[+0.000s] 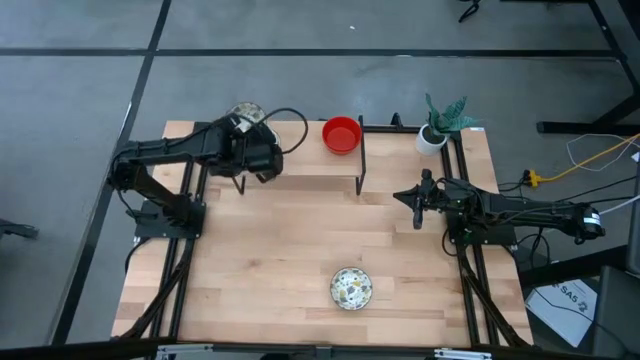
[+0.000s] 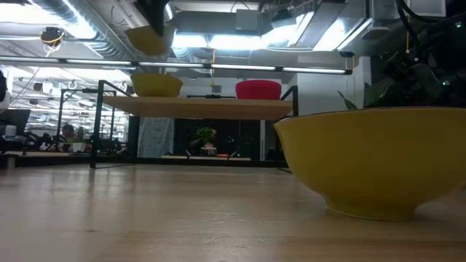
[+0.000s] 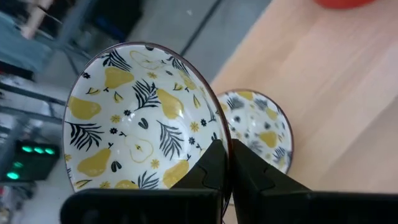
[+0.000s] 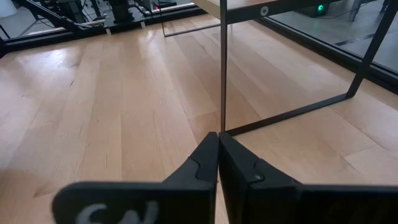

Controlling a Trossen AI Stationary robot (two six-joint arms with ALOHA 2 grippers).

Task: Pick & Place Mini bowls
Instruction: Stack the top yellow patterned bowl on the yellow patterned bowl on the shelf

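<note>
My left gripper (image 3: 227, 149) is shut on a mini bowl (image 3: 134, 121), white inside with yellow pears and dark leaves. It holds the bowl tilted in the air above the raised wooden shelf (image 2: 204, 108), over its left end (image 1: 247, 113). A second patterned bowl (image 3: 261, 127) stands on the shelf just below, yellow outside (image 2: 155, 85). A red bowl (image 1: 341, 134) stands on the shelf's right end. A third patterned bowl (image 1: 351, 288) rests on the table near its front edge. My right gripper (image 4: 217, 137) is shut and hovers over the table right of the shelf (image 1: 417, 212). My left gripper pinches the held bowl's rim (image 3: 219, 138), one finger inside the bowl and one outside. The bowl is lifted clear and tilted, its open side facing the wrist camera, above the bowl that stands on the shelf.
A white pot with a green plant (image 1: 436, 132) stands at the table's far right corner. The shelf's thin black frame leg (image 4: 222, 68) rises just ahead of my right gripper. Bare wood lies between the shelf and the front bowl.
</note>
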